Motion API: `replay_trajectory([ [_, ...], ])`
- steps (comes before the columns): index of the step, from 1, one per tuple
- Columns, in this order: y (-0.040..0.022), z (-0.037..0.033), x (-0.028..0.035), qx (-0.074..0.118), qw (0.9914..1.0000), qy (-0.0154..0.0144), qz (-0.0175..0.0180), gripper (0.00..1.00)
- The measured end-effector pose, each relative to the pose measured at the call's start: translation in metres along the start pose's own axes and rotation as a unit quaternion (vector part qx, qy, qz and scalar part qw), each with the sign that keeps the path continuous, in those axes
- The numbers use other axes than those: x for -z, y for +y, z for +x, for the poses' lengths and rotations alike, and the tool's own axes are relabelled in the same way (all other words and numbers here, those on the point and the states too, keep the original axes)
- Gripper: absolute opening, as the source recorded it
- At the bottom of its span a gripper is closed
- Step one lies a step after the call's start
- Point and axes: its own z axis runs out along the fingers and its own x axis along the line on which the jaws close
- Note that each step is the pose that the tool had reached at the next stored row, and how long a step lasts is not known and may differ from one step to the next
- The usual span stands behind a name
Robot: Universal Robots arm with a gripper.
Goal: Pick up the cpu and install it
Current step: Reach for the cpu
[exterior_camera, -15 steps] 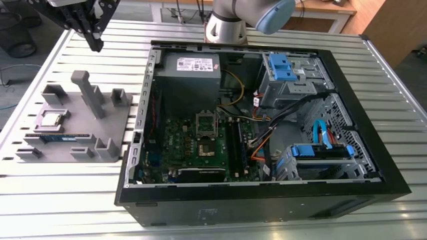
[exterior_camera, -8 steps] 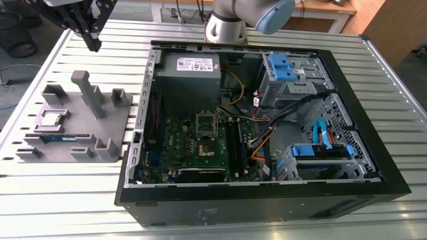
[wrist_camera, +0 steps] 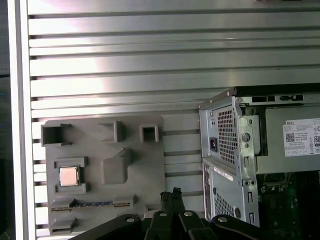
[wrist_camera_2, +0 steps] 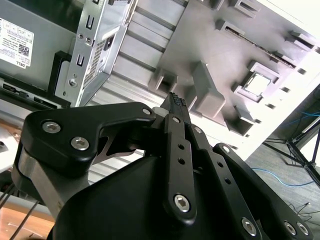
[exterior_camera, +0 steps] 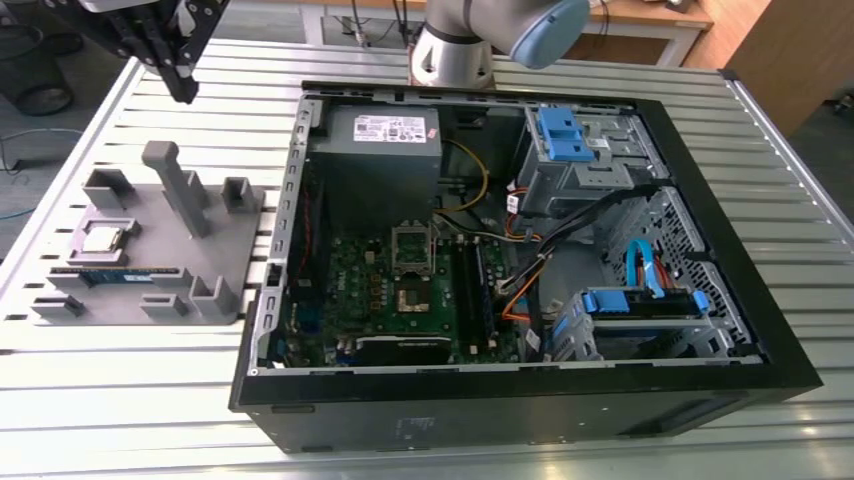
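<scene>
The cpu (exterior_camera: 104, 238) is a small silver square lying flat in a pocket of the grey holder tray (exterior_camera: 200, 250), on the exterior view's left. Both wrist views show the cpu (wrist_camera_2: 257, 84) (wrist_camera: 69, 176) in that same pocket. My gripper (exterior_camera: 186, 93) hangs high above the table, beyond the far end of the tray and well away from the chip. In both wrist views the black fingers meet at the tips of the gripper (wrist_camera_2: 174, 99) (wrist_camera: 170, 193), shut with nothing between them. The open socket (exterior_camera: 411, 295) sits on the motherboard inside the computer case (exterior_camera: 747, 300).
A blue-green memory stick (exterior_camera: 118, 273) lies in a slot of the tray beside the chip. A tall grey post (exterior_camera: 171, 180) rises from the tray. The case holds a power supply (exterior_camera: 380, 150), cables and blue drive brackets (exterior_camera: 567, 135). The table is slatted metal (exterior_camera: 134, 380).
</scene>
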Motion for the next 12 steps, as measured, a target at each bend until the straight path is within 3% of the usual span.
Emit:
replay_trajectory([
  [12,-0.0004,0.0049,0.0002,0.0,1.0,-0.001,-0.0001,0.11],
])
